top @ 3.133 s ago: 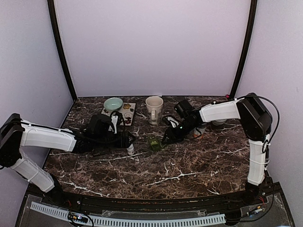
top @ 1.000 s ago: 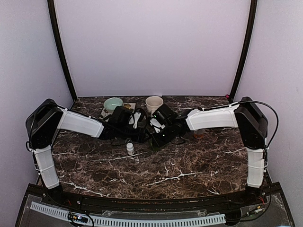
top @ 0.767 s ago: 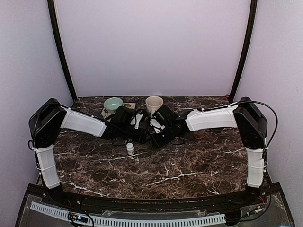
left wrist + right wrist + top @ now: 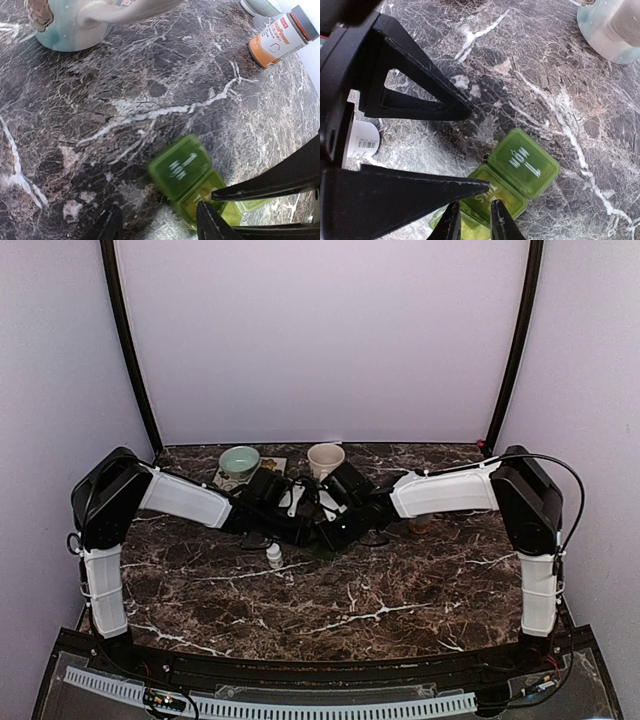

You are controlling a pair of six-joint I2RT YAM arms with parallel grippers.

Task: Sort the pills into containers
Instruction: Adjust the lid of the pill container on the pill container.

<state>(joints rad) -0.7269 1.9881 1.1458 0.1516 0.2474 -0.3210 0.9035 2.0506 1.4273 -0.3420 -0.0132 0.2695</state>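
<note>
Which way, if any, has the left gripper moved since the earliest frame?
Yes: the left gripper swung right and down.

pill box (image 4: 522,165): translucent green | table (image 4: 545,75): dark marble, white veins | bottle (image 4: 277,37): orange

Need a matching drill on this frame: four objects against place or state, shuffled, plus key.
1. flat green plastic pill box
2. cream ceramic mug
3. pale green round bowl
4. small white plastic bottle

A. at the back, far left
B. one lid flipped open
C. standing in front of the others
D. at the back, right of the bowl

Pairs: 1-B, 2-D, 3-A, 4-C
</note>
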